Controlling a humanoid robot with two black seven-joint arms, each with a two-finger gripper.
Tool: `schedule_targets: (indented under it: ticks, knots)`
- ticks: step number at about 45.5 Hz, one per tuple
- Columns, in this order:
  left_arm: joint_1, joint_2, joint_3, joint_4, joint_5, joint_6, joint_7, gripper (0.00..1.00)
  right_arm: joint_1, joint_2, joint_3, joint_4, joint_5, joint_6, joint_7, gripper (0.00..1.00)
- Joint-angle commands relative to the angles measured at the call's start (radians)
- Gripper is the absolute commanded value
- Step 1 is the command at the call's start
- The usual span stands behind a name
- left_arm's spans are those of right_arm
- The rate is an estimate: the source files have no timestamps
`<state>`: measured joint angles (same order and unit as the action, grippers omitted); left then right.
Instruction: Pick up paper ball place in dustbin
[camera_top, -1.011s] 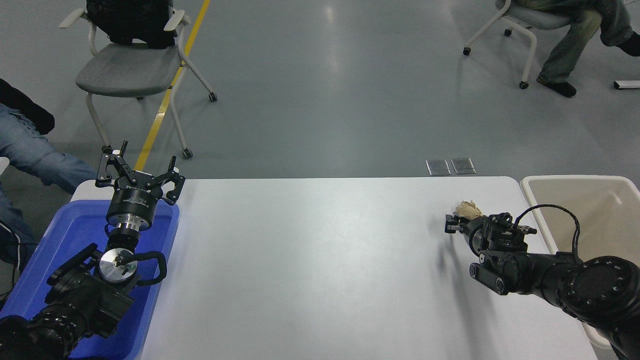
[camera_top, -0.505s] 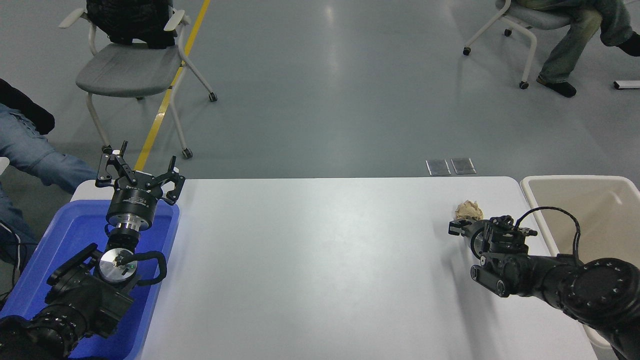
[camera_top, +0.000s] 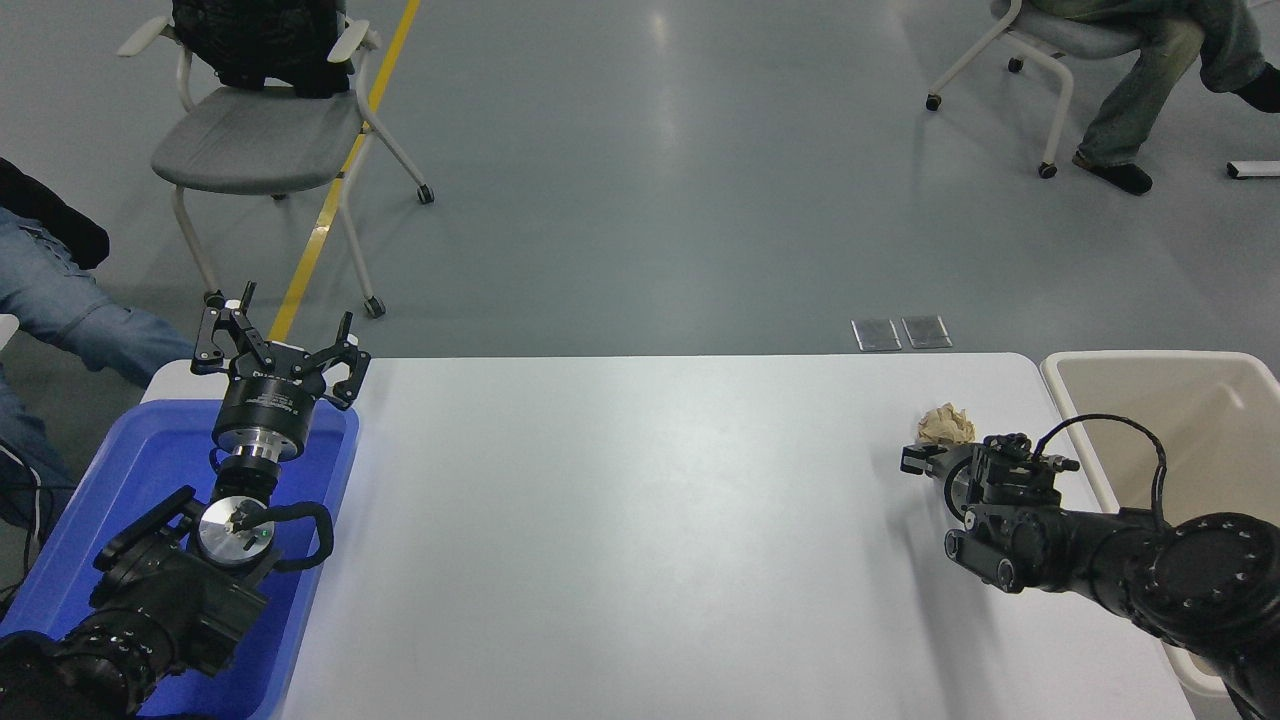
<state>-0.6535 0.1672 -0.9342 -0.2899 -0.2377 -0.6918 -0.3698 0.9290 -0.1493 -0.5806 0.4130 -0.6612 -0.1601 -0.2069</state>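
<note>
The right gripper (camera_top: 935, 455) is seen low over the white table (camera_top: 640, 520), coming in from the right edge; whether its jaws are open or closed cannot be told; the paper ball (camera_top: 946, 425) is found just beyond them, apparently touching, on the table. The dustbin (camera_top: 1075, 440) is placed just to the right of the jaws; far to the left, the left gripper (camera_top: 280, 345) is parked over the blue tray (camera_top: 120, 500) with jaws spread wide, nothing between them.

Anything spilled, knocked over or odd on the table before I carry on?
Nothing stands out. The paper ball sits at the right gripper, beside the upright dustbin. The left gripper is parked open over the blue tray.
</note>
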Motion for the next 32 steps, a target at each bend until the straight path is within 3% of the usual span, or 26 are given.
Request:
schedule_targets:
  ticks: [1, 21, 32]
  knots:
    - [0.000, 0.000, 0.000, 0.000, 0.000, 0.000, 0.000, 0.99, 0.106, -0.085, 0.001, 0.078, 0.006, 0.119, 0.000, 0.00]
    - [0.000, 0.000, 0.000, 0.000, 0.000, -0.002, 0.000, 0.99, 0.353, -0.302, -0.008, 0.371, 0.003, 0.416, 0.001, 0.00]
    - [0.000, 0.000, 0.000, 0.000, 0.000, 0.000, 0.000, 0.99, 0.497, -0.332, -0.080, 0.417, -0.014, 0.590, 0.003, 0.00]
